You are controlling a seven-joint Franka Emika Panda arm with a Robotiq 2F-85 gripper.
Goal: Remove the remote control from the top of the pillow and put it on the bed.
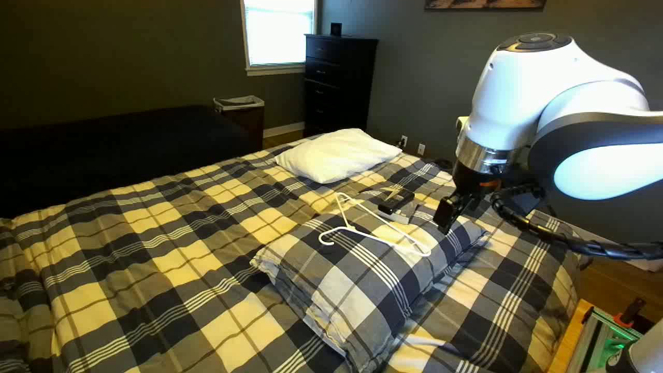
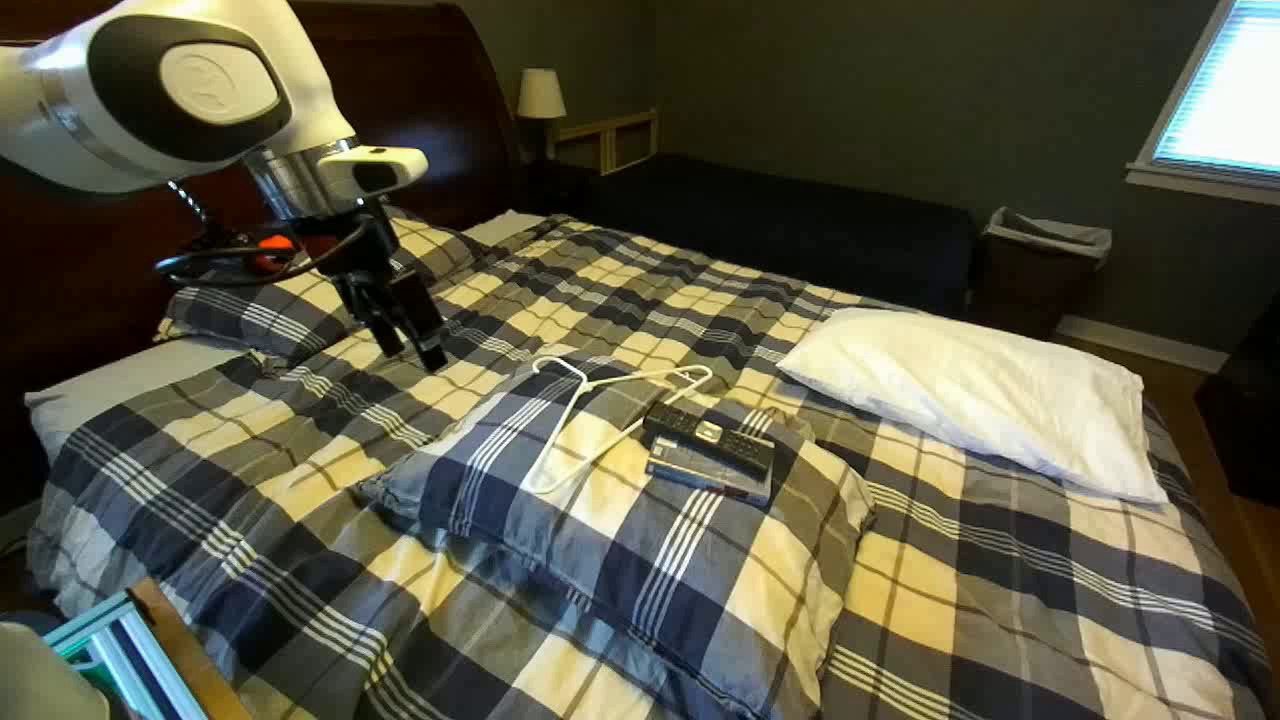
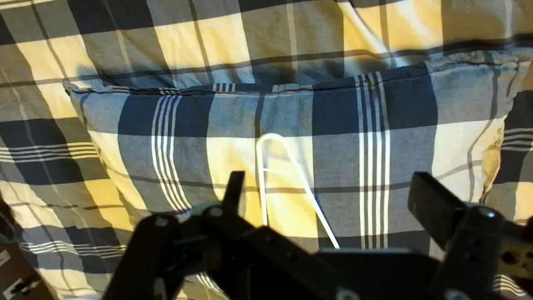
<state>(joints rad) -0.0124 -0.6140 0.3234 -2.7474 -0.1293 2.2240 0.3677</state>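
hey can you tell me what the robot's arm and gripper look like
The arm is smooth, rounded and mostly white, with dark sections; in an exterior view, a pale panel bears a faint emblem. A silver collar leads to the black gripper, with two jointed fingers. A thick black cable and an orange-red part show too.

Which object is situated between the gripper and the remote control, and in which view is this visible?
In an exterior view, the white hanger on the plaid pillow lies between the gripper and the remote control.
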